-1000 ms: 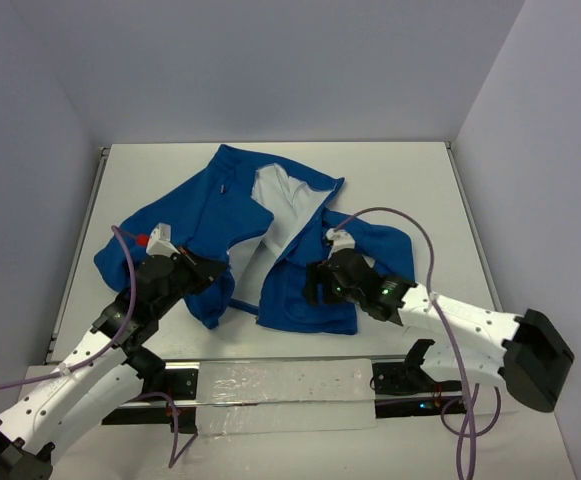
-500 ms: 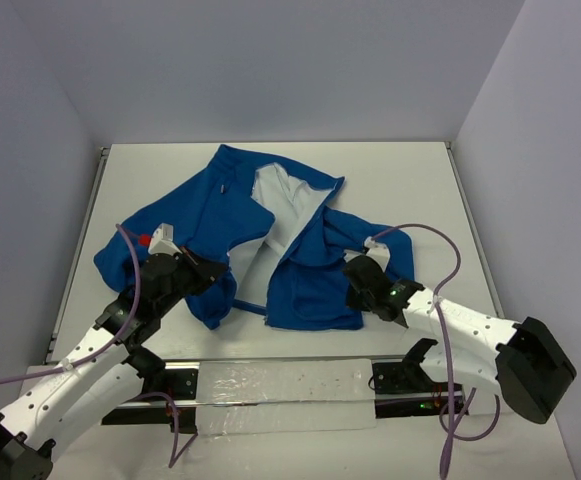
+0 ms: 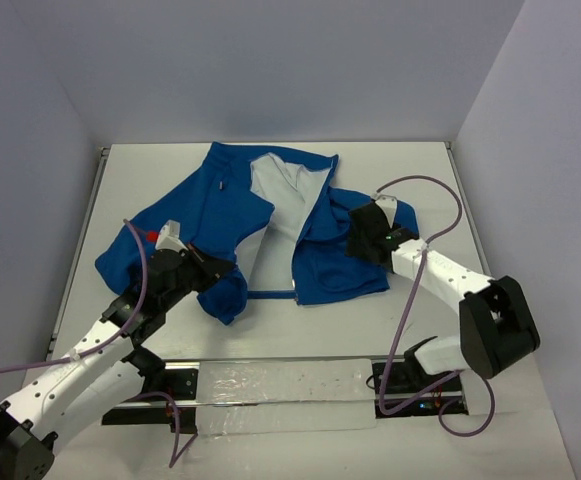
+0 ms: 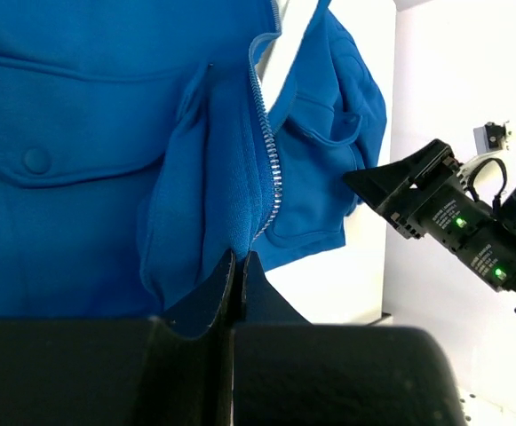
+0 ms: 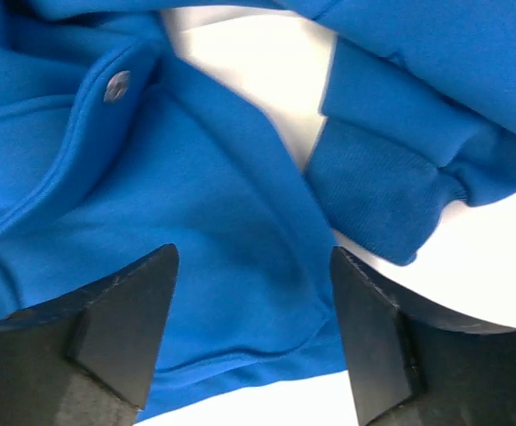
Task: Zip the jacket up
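The royal-blue jacket (image 3: 210, 205) lies open on the white table, its white lining (image 3: 275, 195) showing in the middle. My left gripper (image 3: 213, 272) is shut on the hem of the jacket's left front panel, at the bottom end of the zipper teeth (image 4: 271, 169); in the left wrist view the gripper (image 4: 238, 259) pinches blue fabric. My right gripper (image 3: 357, 240) is open and empty, low over the right front panel. In the right wrist view the gripper (image 5: 253, 257) straddles blue fabric (image 5: 213, 222) beside a sleeve cuff (image 5: 382, 191) and a snap button (image 5: 117, 85).
The table (image 3: 150, 165) is boxed in by pale walls at the back and both sides. A metal rail (image 3: 280, 380) runs along the near edge between the arm bases. Purple cables loop off both arms (image 3: 410, 185). The right arm (image 4: 444, 213) shows in the left wrist view.
My right gripper has moved from the right panel's lower hem back and to the right, and the panel has shifted right and back with it. My left gripper has kept its hold.
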Robot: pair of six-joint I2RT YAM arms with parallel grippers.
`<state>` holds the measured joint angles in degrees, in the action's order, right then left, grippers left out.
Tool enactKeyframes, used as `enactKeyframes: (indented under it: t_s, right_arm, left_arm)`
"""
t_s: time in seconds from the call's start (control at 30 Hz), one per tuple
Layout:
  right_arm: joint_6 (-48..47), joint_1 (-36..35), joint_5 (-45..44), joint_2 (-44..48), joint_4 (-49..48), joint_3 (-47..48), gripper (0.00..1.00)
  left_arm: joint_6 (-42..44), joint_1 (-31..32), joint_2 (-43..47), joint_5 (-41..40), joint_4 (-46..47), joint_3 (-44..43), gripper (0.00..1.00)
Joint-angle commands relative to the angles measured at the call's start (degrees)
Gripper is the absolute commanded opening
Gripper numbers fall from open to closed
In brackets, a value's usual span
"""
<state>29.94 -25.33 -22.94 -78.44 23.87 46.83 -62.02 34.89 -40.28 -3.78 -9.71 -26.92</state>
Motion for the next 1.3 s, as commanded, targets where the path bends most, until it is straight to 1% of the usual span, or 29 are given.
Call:
enactKeyframes:
  t_s: [0.0,0.07,0.17,0.27,0.33,0.37,0.4,0.43,0.47,0.5,0.53,0.6,0.63,0.67,0.8,0.83,0.9,0.93,0.97,1.0,1.03,1.17,1.2,1.27]
  right_arm:
    - [-1.03,-2.58,-0.05,7.43,0.54,2.51,0.79]
    - [-0.57,-5.52,-0.28,11.23,1.65,2.67,0.79]
    - [0.34,-11.20,-1.58,13.23,3.27,3.12,0.77]
    - [2.49,-20.64,-1.11,12.84,3.43,3.34,0.69]
    - [4.16,-28.51,0.79,10.16,2.67,3.36,0.60]
    - [4.42,-30.38,1.06,8.93,2.58,3.62,0.49]
    - [4.86,-32.05,1.58,6.22,2.50,3.79,0.46]
    - [4.60,-33.55,1.59,6.19,2.49,3.88,0.44]
    - [4.51,-34.78,2.46,3.58,1.97,3.89,0.44]
    - [4.69,-36.44,2.81,2.24,1.97,4.06,0.46]
    - [4.78,-37.07,3.25,-0.29,1.88,4.24,0.50]
    - [5.06,-38.02,1.58,-2.94,2.26,5.42,0.63]
    - [5.09,-38.36,0.67,-4.51,2.26,5.80,0.67]
    - [5.04,-38.48,0.03,-6.17,2.15,6.15,0.66]
    - [4.85,-38.44,-2.51,-11.30,1.93,7.50,0.52]
    - [5.05,-38.39,-3.03,-12.59,1.82,7.76,0.46]
    - [5.57,-38.39,-4.12,-13.82,1.52,7.83,0.28]
    - [5.75,-38.30,-4.23,-13.65,1.34,7.64,0.21]
    - [5.84,-38.30,-4.39,-13.29,1.09,7.30,0.12]
    - [6.00,-38.12,-4.47,-12.76,0.99,6.95,0.10]
    - [6.01,-37.95,-4.30,-12.00,0.83,6.70,0.10]
    - [5.76,-36.64,-4.05,-11.29,1.09,5.31,0.35]
    - [5.59,-36.48,-4.04,-11.68,1.01,5.06,0.40]
    - [5.48,-36.37,-3.78,-12.53,0.69,4.90,0.44]
  left_arm:
    - [-0.77,0.00,-1.47,2.43,5.73,-1.00,0.00]
    - [-0.50,-0.07,-1.64,1.94,5.52,-1.16,0.00]
    - [-0.10,-0.08,-1.62,1.15,4.59,-1.50,0.00]
    - [0.10,-0.07,-1.36,0.29,3.35,-1.71,0.00]
    - [-0.12,-0.09,-0.85,-0.26,2.68,-1.65,0.00]
    - [-0.21,-0.09,-0.68,-0.61,2.07,-1.65,0.00]
    - [-0.39,0.00,-0.24,-1.05,1.81,-1.73,0.00]
    - [-0.39,0.00,-0.23,-1.32,1.63,-1.74,0.00]
    - [-0.47,0.00,0.29,-1.58,1.45,-1.74,0.00]
    - [-0.39,0.00,0.47,-1.85,1.28,-1.74,0.00]
    - [-0.30,0.00,0.82,-2.11,0.93,-1.82,0.00]
    - [0.01,-0.09,0.99,-2.46,0.41,-2.02,0.00]
    - [0.17,-0.09,0.99,-2.61,0.10,-2.15,0.00]
    - [0.24,-0.08,1.00,-2.72,-0.17,-2.27,0.00]
    - [0.23,0.00,1.29,-2.85,-0.65,-2.31,0.00]
    - [0.23,-0.02,1.55,-2.92,-0.79,-2.22,0.00]
    - [0.23,-0.08,2.14,-2.98,-1.01,-2.00,0.00]
    - [0.23,0.00,2.32,-2.91,-1.11,-1.91,0.00]
    - [0.23,-0.01,2.49,-2.99,-1.36,-1.91,0.00]
    - [0.22,-0.09,2.58,-3.07,-1.45,-1.82,0.00]
    - [0.14,-0.09,2.66,-2.99,-1.45,-1.82,0.00]
    - [0.05,-0.01,2.75,-2.91,-1.11,-1.48,0.00]
    - [-0.03,-0.08,2.75,-2.82,-1.02,-1.47,0.00]
    - [0.01,-0.05,2.62,-2.77,-0.88,-1.56,0.00]
